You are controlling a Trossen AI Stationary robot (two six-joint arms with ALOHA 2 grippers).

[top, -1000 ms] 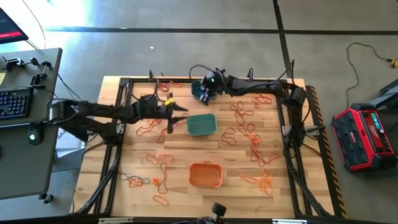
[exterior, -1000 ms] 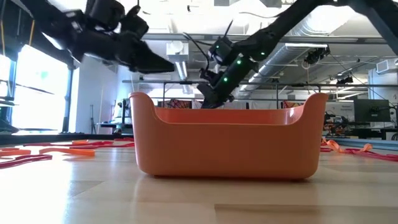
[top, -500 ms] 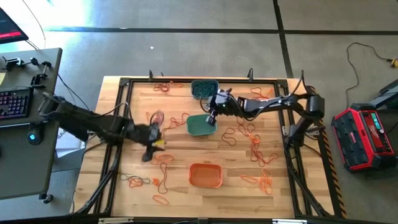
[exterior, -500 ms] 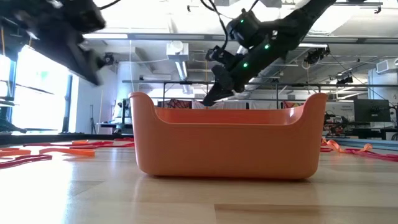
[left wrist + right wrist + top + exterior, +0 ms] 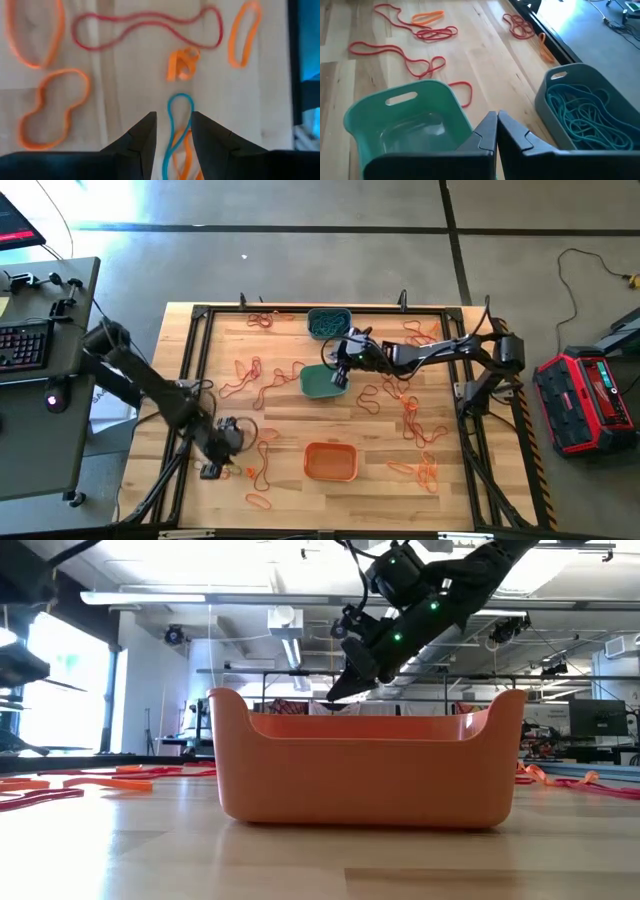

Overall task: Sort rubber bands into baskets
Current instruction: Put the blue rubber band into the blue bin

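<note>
Now, blue band (image 5: 179, 122): flat on the table, front-left of the orange basket (image 5: 331, 462), between the prongs.
Left gripper (image 5: 172, 131): parted, straddling it, gripping nothing, likely lining up a pinch.
Left arm: stretched low, pointing down.
Right gripper (image 5: 496, 131): pressed together, empty, over the green basket (image 5: 405, 125).
Grey basket (image 5: 585, 107): beyond, holding teal bands.

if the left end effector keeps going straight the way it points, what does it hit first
Most likely the blue-teal rubber band lying on the table between the left end effector's open fingers, with an orange band just beyond it; depth is hard to judge.
</note>
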